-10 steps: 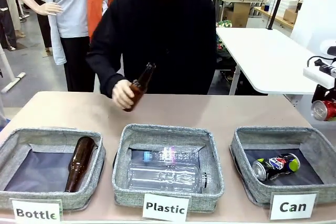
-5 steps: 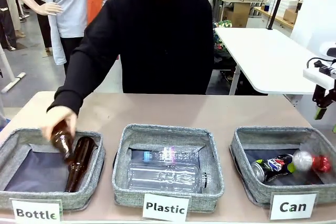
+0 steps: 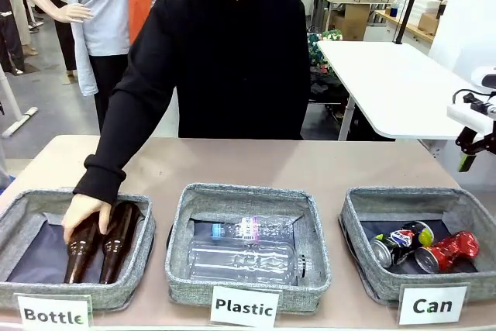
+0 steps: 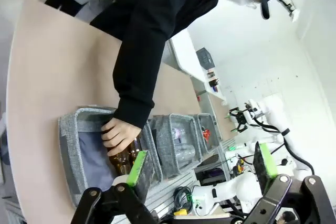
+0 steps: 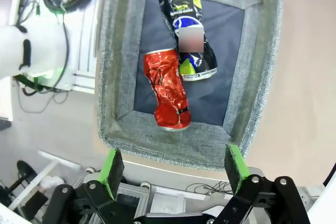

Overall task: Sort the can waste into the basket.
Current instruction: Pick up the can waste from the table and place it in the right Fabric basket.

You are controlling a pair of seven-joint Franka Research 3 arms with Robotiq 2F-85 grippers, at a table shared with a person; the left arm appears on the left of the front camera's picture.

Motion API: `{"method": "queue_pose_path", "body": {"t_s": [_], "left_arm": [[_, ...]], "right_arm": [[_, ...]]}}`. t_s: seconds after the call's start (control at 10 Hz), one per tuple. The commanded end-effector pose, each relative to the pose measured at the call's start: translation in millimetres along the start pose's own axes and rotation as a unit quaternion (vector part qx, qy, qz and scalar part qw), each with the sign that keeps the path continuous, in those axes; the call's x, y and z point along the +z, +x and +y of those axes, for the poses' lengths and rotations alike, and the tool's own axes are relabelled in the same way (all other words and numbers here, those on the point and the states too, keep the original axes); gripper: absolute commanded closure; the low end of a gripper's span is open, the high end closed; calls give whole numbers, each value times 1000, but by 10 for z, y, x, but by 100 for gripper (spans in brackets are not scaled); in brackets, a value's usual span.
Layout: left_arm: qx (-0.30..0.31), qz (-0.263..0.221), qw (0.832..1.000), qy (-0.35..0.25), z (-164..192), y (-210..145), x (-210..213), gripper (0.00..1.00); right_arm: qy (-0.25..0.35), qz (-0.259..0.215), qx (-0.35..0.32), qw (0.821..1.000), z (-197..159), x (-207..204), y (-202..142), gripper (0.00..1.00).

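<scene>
Beige bench (image 3: 310, 162) carrying 3 grey woven baskets in a row, well below and to the left of the right pincer (image 3: 473, 153) as seen from the front. Person in a black top across the bench, hand (image 3: 84, 215) resting on 2 brown bottles (image 3: 101, 242) inside the basket labelled "Bottle" (image 3: 77, 292), farthest from the right pincer. Middle basket, labelled "Plastic" (image 3: 248, 284), holding clear plastic bottles (image 3: 248, 257). Basket tagged "Can" (image 3: 364, 269) nearest the right pincer, directly beneath it in the right wrist view, grey rim (image 5: 265, 61) framing a dark liner. Lying on that liner, well apart from the pincer's green pads (image 5: 113, 166), 2 crushed cans touching each other: dark blue can (image 5: 188, 35) farther from the pincer, tilted, and shiny red can (image 5: 169, 88) nearer it, its end close to the basket's near wall. Same pair seen from the front, blue can (image 3: 399, 242) beside red can (image 3: 448, 251), ends touching. Right pincer raised high at the picture's right edge, jaws spread as wide as they go, nothing between them. Left pincer (image 4: 199, 163) also spread wide and empty in its own wrist view, fingers rising from the bottom edge, with the "Bottle" basket (image 4: 68, 145) and the person's hand (image 4: 119, 135) just beyond one green pad (image 4: 137, 167).
</scene>
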State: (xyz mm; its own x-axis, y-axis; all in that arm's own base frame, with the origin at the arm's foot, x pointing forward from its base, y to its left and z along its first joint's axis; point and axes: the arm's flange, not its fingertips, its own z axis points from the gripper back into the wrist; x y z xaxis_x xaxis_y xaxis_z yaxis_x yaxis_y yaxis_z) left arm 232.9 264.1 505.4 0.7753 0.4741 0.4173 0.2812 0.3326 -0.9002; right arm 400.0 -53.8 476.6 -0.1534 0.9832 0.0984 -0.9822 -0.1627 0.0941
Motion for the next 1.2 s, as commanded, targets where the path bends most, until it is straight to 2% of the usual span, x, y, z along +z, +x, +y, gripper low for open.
{"method": "queue_pose_path", "body": {"t_s": [0.0, 0.3, 0.4, 0.5, 0.6, 0.7, 0.8, 0.9, 1.0, 1.1], "left_arm": [[-6, 1, 1000, -11, 57, 59, -19, 0], [0, 13, 1000, 5, 64, 14, -130, 0], [2, 21, 1000, 5, 60, -14, -201, 0], [4, 41, 999, 4, 51, -51, -324, 0], [2, 72, 997, 3, 54, -123, -516, 0], [6, 98, 995, 4, 62, -176, -766, 0], [9, 128, 992, -5, 27, -264, -1045, 0], [11, 157, 987, -13, 7, -333, -1272, 0], [7, 175, 984, -8, 19, -388, -1445, 0], [9, 178, 984, -3, 57, -423, -1534, 0]], "right_arm": [[6, -26, 14, 1000, -37, 41, -80, 0], [12, -34, 12, 999, -33, 48, -108, 0], [21, -44, -13, 999, -37, 54, -104, 0], [66, -104, -127, 984, -58, 125, -51, 0], [129, -173, -309, 926, -105, 220, 40, 0], [198, -311, -471, 801, -173, 358, 151, 0], [270, -456, -550, 645, -236, 509, 157, 0], [294, -542, -606, 503, -311, 586, 75, 0], [295, -600, -638, 382, -373, 608, -64, 0], [280, -656, -660, 236, -397, 576, -224, 0]]}}
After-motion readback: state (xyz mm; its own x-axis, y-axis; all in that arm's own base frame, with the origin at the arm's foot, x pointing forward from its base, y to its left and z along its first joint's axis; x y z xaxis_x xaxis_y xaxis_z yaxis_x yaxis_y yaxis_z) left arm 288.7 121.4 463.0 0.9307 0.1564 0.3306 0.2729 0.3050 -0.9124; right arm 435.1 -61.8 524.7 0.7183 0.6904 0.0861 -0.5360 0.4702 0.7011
